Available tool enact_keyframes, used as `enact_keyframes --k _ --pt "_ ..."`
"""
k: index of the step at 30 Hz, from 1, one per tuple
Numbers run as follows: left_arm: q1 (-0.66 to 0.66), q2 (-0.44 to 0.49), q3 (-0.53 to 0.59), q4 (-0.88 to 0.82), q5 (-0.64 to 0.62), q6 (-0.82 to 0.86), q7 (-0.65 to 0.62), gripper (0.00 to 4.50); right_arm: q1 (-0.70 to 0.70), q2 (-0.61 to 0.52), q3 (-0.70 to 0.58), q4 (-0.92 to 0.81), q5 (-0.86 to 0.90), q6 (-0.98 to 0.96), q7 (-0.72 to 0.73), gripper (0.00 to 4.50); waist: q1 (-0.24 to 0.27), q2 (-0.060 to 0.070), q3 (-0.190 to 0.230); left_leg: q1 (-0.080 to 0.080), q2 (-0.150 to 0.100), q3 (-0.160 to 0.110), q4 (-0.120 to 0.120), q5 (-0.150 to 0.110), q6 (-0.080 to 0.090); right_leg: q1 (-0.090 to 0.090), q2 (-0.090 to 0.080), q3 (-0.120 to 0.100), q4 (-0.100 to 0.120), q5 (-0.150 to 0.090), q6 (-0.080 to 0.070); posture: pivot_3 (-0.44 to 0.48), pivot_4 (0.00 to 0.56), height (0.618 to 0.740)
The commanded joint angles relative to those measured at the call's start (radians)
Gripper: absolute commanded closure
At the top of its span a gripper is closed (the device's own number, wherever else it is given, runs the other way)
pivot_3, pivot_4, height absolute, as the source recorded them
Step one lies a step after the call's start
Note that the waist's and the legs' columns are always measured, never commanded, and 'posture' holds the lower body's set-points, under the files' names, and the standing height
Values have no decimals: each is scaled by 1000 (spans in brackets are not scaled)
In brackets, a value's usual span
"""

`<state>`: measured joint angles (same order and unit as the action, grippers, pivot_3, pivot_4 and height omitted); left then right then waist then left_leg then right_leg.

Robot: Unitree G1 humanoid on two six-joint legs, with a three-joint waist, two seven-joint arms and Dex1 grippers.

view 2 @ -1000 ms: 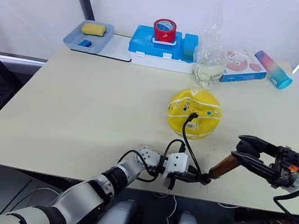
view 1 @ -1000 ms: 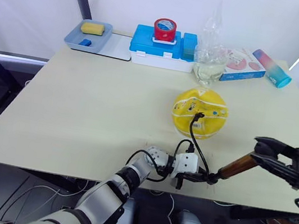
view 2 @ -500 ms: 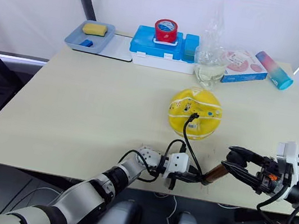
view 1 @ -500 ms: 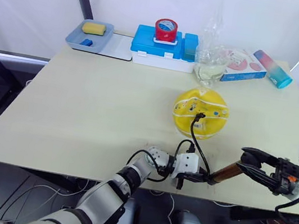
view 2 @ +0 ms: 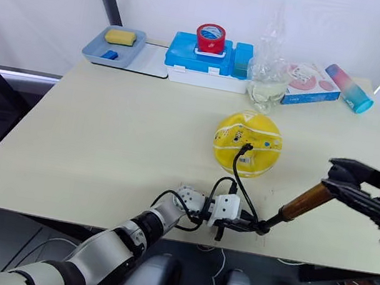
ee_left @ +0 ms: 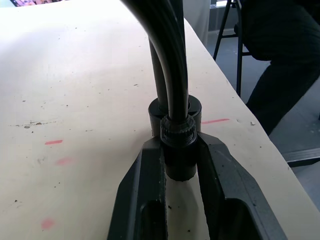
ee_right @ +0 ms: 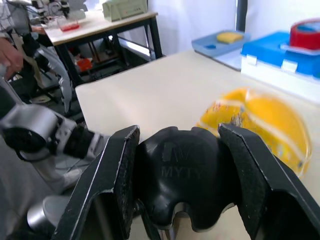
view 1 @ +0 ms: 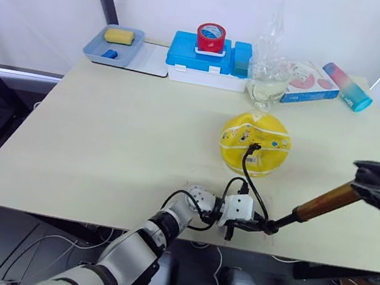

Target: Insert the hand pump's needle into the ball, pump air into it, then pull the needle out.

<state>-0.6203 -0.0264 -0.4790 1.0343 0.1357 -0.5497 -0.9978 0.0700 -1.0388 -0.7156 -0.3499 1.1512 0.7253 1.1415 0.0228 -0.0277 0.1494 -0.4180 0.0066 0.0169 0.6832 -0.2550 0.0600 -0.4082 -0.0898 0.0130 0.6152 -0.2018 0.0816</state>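
The yellow ball (view 1: 255,143) rests on the table right of centre. A small black fitting (view 1: 253,147) sits on top of the ball; the needle itself is hidden. A thin black hose (view 1: 250,184) runs from the fitting down to the hand pump (view 1: 324,202) near the table's front edge. My left gripper (view 1: 252,225) is shut on the pump's black hose end (ee_left: 177,142) and rests on the table. Off to the right, my right gripper (view 1: 359,178) is shut on the pump's black handle (ee_right: 182,172). The pump slants up from left to right.
Along the far edge stand a grey tray (view 1: 93,48) with a sponge, a blue box (view 1: 189,57) with a red tape roll (view 1: 209,37), a clear plastic bag (view 1: 268,72), a pink box (view 1: 308,83) and a tumbler (view 1: 346,86). The table's front edge (view 1: 161,233) lies just below my left gripper.
My right gripper first pushed the handle toward my left gripper, then drew it back up and to the right. The amber tube now sits farther from my left gripper.
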Motion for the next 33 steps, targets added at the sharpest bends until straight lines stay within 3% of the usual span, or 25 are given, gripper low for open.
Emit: enact_keyframes --k 1,7,15,23,30,33 --pt "28 35 -26 71 69 28 3 4122 -73 -40 -109 18 68 41 -74 2500 -1 0 0 0 0 0 0 0 0 0 0 0 0 0 0 0 150 739" --pt "30 41 -27 69 70 27 2 4122 -126 -18 -54 -12 92 86 -115 2500 -3 1 0 -1 0 0 0 0 0 -1 -1 0 0 0 0 0 150 739" --pt "31 40 -27 67 72 26 6 4122 49 60 149 -50 -192 -37 -38 2500 -6 -1 -2 0 0 0 0 0 0 0 -1 0 -1 0 0 0 150 739" --pt "34 37 -27 66 76 25 9 4122 106 147 312 5 -371 -210 -16 2500 -5 -4 -4 1 1 0 0 0 0 0 0 -2 -2 0 0 0 150 739" --pt "39 45 -37 55 93 -7 26 4122 105 183 319 29 -386 -289 7 2500 -2 -4 -4 0 1 0 -1 0 0 1 0 -2 -5 1 1 0 150 739" --pt "39 44 -33 49 90 5 15 4122 73 160 243 29 -311 -256 11 2500 -2 -4 -3 0 1 0 -1 0 1 1 -1 -2 -5 2 0 0 150 739"
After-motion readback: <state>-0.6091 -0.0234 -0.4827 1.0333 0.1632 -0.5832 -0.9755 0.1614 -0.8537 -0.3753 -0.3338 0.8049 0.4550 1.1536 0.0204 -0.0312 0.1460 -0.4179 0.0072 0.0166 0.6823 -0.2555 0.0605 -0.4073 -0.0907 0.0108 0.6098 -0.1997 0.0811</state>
